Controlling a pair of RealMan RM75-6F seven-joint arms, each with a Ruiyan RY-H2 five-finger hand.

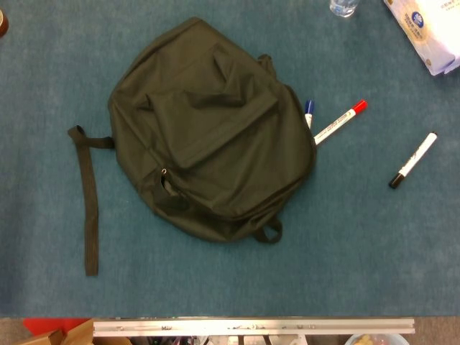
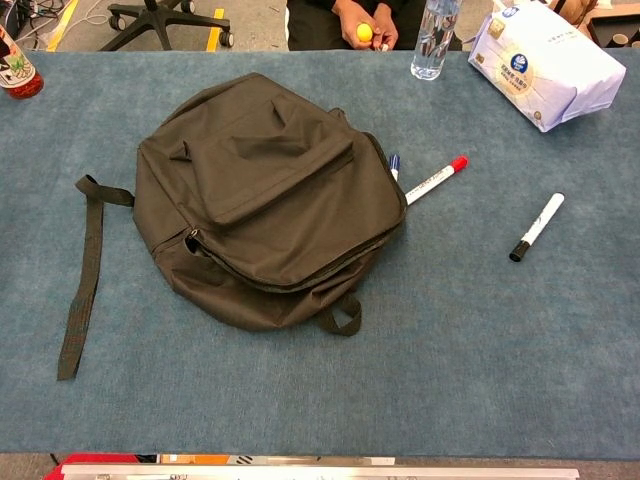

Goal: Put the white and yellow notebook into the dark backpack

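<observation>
Neither hand appears in the head view or the chest view, so nothing can be said of how their fingers lie. Outward across the blue felt-covered counter point(image 2: 480, 360), the dark olive fabric backpack point(image 1: 208, 129) lies flat near the middle, its front flap uppermost and a zip line curving along its lower front edge. A long dark webbing strap point(image 1: 88, 201) trails from its left side and runs down the counter toward the near edge, and a small fabric loop point(image 2: 345, 315) sticks out at its near right corner. The white and yellow notebook cannot be seen in either view; whether it is inside the backpack cannot be told. Touching the backpack's right edge, a blue-capped marker point(image 1: 308, 111) pokes out from under the fabric, and just beside it a white marker with a red cap point(image 1: 341, 121) lies tilted, its cap pointing away to the right. Well apart to the right lies a white marker with a black cap point(image 2: 536, 227), also tilted. At the far right corner sits a white and lavender soft plastic pack point(image 2: 545, 62), and near it a clear plastic water bottle point(image 2: 434, 38) stands upright at the far edge. A dark bottle with a red base point(image 2: 15, 68) stands at the far left corner.
</observation>
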